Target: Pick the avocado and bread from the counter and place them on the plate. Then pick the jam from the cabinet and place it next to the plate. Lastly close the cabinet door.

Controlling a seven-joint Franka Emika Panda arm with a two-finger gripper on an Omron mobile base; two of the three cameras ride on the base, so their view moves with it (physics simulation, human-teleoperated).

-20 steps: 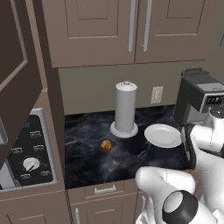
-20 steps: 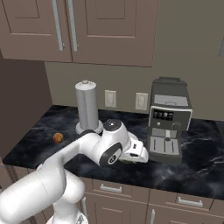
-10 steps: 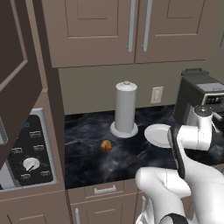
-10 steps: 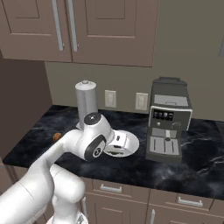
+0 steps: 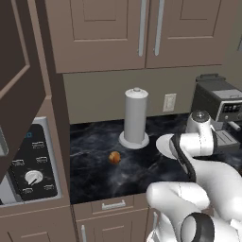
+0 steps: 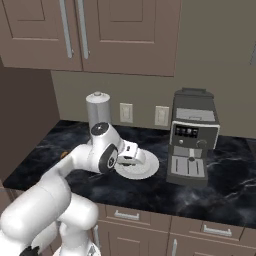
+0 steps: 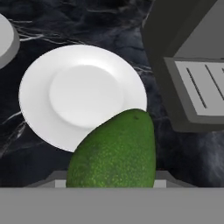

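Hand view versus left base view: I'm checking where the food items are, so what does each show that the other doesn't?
The hand view shows the avocado held in the shut gripper, above the near edge of the plate. The left base view shows the bread lying on the counter in front of the paper-towel holder, plus the cabinet. Both show the plate, the black counter and the coffee machine.
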